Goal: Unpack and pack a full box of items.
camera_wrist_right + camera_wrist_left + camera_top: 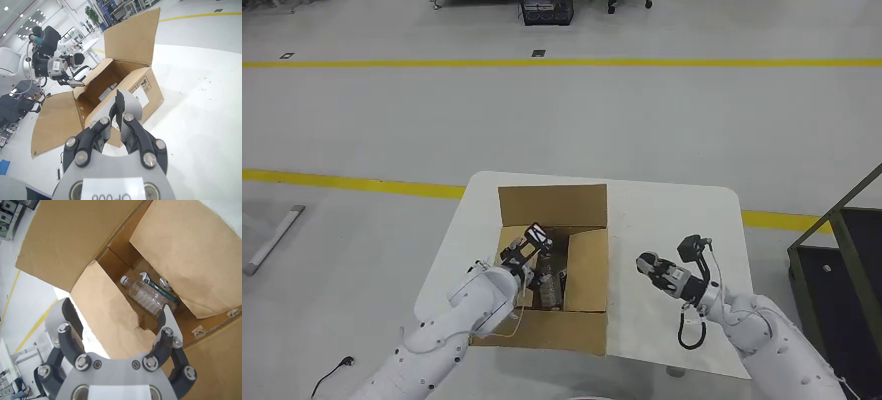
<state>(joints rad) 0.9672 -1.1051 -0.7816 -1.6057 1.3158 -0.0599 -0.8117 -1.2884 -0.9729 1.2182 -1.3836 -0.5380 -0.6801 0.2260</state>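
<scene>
On the white table (672,220), the cardboard box (552,205) stood open with its flaps raised. The left gripper (115,308) hovered spread wide and empty astride the box's torn side flap, one finger outside it and one over the interior. The right gripper (119,102), clenched on nothing, hung beside the box's opposite wall. On the box floor lay a clear plastic bottle (145,296), just beside a green-handled wrench (158,289). The reach would likely go best by clearing the flap first, then closing across the bottle's ribbed body, away from the wrench. A silver metal part (164,283) sat half under another flap, its kind unclear. Any further contents lay hidden.
</scene>
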